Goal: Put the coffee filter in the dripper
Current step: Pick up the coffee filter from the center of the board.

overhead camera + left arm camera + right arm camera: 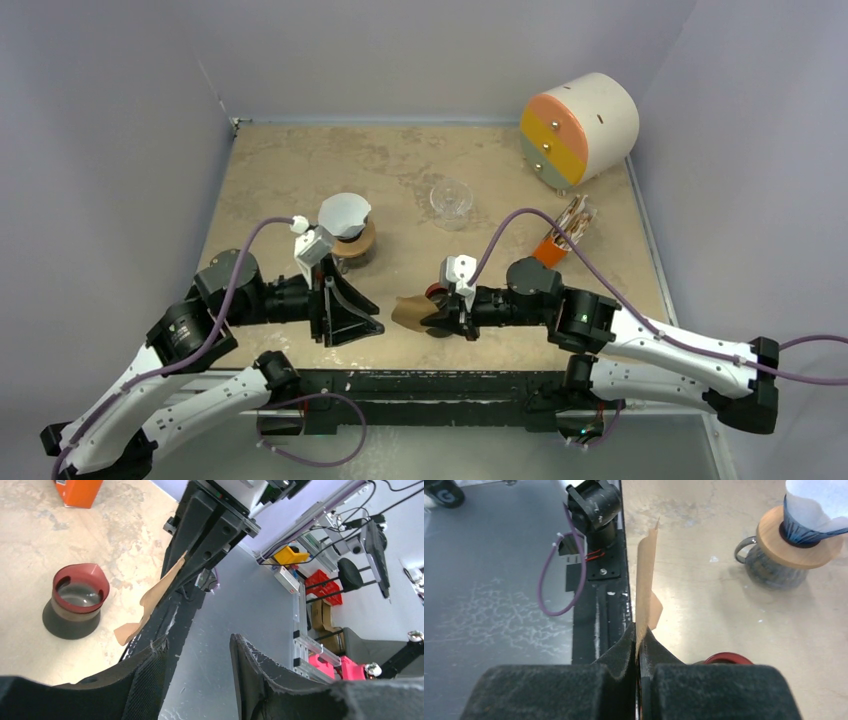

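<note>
Right end effector (pixel 638 641) is clenched on the brown coffee filter (pixel 647 575). We see the paper pinched edge-on btwn the two pads, standing upright and sticking out fwd past the fingertips. Just under its right finger sits a red funnel (pixel 80 582) on a dark base, right at the paper's side.

Left end effector (pixel 197 655) is released: fingers apart w/ nothing btwn them, tips pointing toward the right one and the filter, w/ a gap btwn. It hangs high over the table.

Dripper (pixel 798 530) is well ahead of the right end effector and off to its right, not touching the brown filter. It's the blue ribbed cone, seated in a tan wooden ring (pixel 781 550) on a grey mug (pixel 769 570), w/ a white paper already inside. In the top view it's just beyond the left wrist.

Further out from both: clear glass cup (pixel 451 200).
</note>
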Tool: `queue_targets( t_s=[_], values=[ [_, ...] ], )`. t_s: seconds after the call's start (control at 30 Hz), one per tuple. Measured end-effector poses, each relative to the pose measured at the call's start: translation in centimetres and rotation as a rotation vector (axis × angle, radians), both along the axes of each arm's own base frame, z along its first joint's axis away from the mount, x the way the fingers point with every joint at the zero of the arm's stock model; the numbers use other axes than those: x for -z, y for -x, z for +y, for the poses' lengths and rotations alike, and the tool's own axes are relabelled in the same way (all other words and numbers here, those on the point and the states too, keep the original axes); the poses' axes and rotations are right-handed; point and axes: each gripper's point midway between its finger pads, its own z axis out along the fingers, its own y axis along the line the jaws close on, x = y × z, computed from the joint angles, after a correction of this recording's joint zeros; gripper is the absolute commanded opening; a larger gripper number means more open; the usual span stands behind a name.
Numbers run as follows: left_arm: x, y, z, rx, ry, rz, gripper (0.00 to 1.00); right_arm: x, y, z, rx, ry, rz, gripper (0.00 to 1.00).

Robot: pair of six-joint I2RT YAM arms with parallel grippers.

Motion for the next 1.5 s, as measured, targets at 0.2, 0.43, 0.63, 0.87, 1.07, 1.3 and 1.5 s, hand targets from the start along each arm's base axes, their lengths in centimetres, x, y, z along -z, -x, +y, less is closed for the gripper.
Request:
queue_targets(
  t_s=[0.2,0.43,0.63,0.87,1.07,1.3,1.5],
  values=[
    [1.3,-1.1,-0.2,-0.056,-0.04,0.039,0.41,1.1,-1.0,0.5,-0.013,-0.031,-0.142,0.0],
    [2.9,-2.7,-0.4,-0.176,-0.054,0.179,0.45,0.9,-4.2,0.6,0.071,-0.088,-0.407,0.0],
    [2.8,-3.7,1.3,-0.351,0.068,0.293,0.63,-0.9,-6.7,0.6,0.177,-0.179,-0.62,0.0],
    [4.3,-5.7,1.2,-0.47,0.219,0.411,0.68,-2.1,-7.3,0.7,0.221,-0.263,-0.733,0.0],
    [7.8,-8.0,-1.5,-0.458,0.311,0.44,0.69,-6.6,-7.6,-0.6,0.337,-0.44,-0.686,0.0],
    [7.0,-9.9,-4.3,-0.383,0.474,0.357,0.69,-10.8,-7.2,-2.1,0.418,-0.639,-0.474,0.0],
    [3.8,-10.0,-6.4,-0.248,0.616,0.253,0.67,-12.5,-6.8,-2.1,0.425,-0.74,-0.247,0.0]
  ],
)
